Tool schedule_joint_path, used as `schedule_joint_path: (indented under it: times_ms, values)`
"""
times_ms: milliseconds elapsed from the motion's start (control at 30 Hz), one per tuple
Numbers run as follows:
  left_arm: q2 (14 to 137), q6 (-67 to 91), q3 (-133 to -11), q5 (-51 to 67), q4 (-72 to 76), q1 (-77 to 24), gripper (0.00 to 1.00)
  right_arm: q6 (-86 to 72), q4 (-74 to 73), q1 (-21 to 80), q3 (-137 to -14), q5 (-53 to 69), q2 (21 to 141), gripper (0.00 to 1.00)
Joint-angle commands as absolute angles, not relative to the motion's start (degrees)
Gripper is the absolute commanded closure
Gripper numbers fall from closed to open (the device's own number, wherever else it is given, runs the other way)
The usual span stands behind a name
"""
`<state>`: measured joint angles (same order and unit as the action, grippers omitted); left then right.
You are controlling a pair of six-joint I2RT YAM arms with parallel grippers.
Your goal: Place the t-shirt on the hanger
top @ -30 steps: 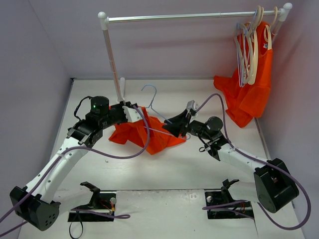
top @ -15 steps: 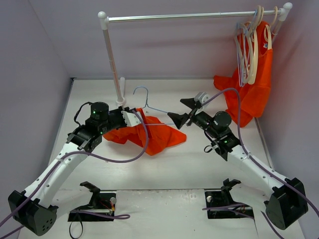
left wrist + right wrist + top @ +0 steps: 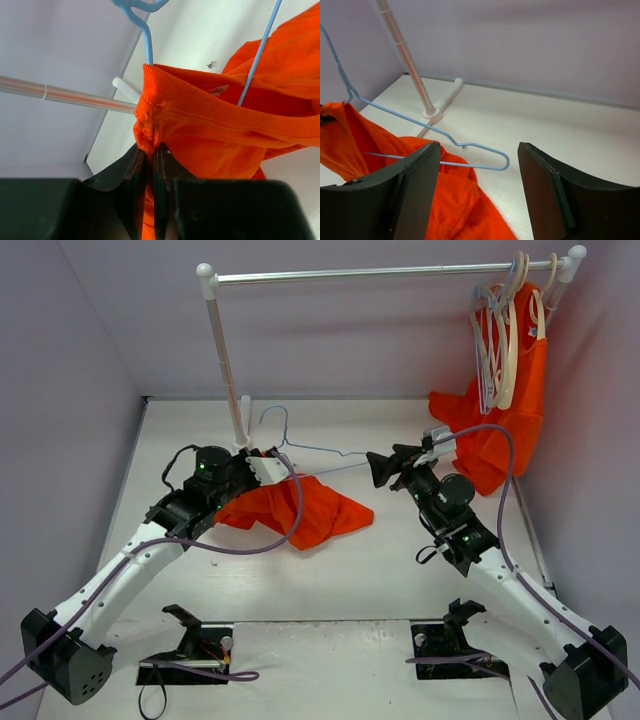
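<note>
White table point(image 3: 400, 570). Left gripper point(image 3: 149, 160) clamps t-shirt point(image 3: 220, 120) collar; hanger point(image 3: 148, 45) stem rises just above. Right gripper point(image 3: 479, 150) open, empty: grip wire shoulder just ahead, slide gently.

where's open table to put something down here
Bare table lies on the near side of the t-shirt, between the left arm and the right arm. A second free strip runs along the back wall, between the hanger and the hung orange clothes. Crowded: mid-table, where t-shirt, hanger, left pincer and right pincer cluster.
</note>
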<state>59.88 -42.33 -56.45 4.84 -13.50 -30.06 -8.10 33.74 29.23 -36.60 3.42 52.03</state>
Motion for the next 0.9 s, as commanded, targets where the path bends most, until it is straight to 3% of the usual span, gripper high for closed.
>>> schedule_joint_path:
  times_ms: [0,433,500,533,633,767,867]
  values:
    - [61.4,-39.9,-58.5,-5.8,-8.0,-34.2,1.0,-18.0,39.5,31.6,-33.4,-4.4,52.0,0.37]
    - [64.4,-31.7,-60.1,-21.3,-4.0,-38.6,1.0,-30.3,52.0,54.7,-27.9,-27.4,67.4,0.43]
    - [64.7,-30.2,-60.5,-21.7,-4.7,-38.7,1.0,-32.2,52.7,55.8,-29.4,-29.2,71.3,0.51]
    - [64.9,-29.8,-60.8,-21.9,-5.2,-38.7,1.0,-33.1,52.8,56.3,-30.1,-29.4,72.8,0.6]
    - [64.5,-28.4,-61.1,-22.4,-5.6,-38.8,1.0,-35.6,54.4,57.0,-32.4,-29.5,78.1,0.66]
    - [64.4,-27.1,-61.6,-23.0,-6.9,-39.0,1.0,-36.1,55.3,58.6,-36.2,-29.8,83.0,0.64]
    - [64.4,-26.4,-61.8,-23.2,-7.6,-38.9,1.0,-35.9,55.5,60.4,-38.5,-32.3,86.5,0.55]
